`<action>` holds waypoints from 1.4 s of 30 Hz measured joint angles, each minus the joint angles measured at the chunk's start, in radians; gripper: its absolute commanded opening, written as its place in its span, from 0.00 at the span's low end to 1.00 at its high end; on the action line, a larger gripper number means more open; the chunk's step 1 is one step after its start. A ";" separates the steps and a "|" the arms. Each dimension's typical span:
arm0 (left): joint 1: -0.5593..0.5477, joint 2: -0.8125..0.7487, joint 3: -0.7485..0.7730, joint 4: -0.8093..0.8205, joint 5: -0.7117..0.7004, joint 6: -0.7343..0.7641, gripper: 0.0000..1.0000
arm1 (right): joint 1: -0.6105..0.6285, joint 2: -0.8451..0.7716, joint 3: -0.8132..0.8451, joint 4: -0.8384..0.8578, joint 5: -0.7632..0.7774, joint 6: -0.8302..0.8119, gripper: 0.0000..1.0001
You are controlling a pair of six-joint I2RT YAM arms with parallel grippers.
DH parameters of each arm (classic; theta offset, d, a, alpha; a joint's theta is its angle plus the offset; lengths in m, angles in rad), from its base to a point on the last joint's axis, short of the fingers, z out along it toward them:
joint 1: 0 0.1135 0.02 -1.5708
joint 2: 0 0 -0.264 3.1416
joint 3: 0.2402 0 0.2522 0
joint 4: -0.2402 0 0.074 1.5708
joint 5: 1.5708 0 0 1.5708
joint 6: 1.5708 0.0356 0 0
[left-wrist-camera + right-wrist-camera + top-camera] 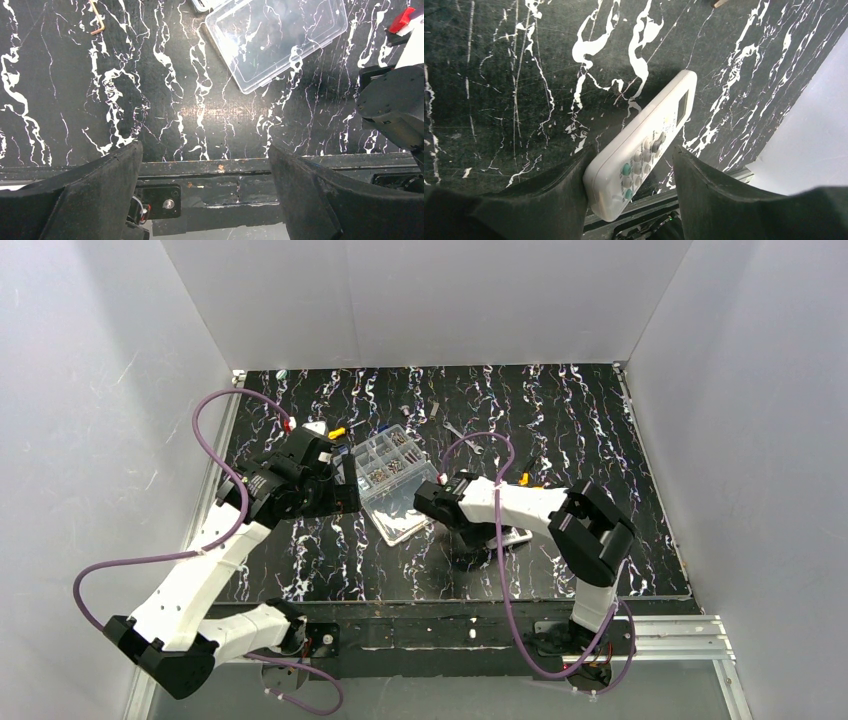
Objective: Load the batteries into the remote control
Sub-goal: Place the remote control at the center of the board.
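While the remote control (649, 135) is seen against the black table (499, 75) between the fingers (549, 200) of our right gripper (629, 156), we cannot tell if they squeeze it. Our left gripper (204, 149) hangs wide open.

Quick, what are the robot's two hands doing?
Left gripper: open, holding nothing.
Right gripper: remote control between its fingers, cannot tell if they squeeze it.

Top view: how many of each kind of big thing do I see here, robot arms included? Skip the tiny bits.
Robot arms: 2 (left arm, right arm)
Remote control: 1
Clear compartment box: 1
Total: 4
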 measured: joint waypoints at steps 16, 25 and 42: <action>0.000 0.000 -0.013 0.033 0.049 -0.008 0.98 | 0.018 0.014 -0.059 0.076 -0.051 -0.010 0.73; 0.000 0.000 -0.013 0.047 0.049 0.019 0.98 | 0.022 0.022 -0.043 0.085 -0.078 -0.021 0.74; 0.000 -0.007 -0.014 0.055 0.035 0.105 0.95 | -0.103 -0.070 0.072 0.212 -0.274 -0.109 0.73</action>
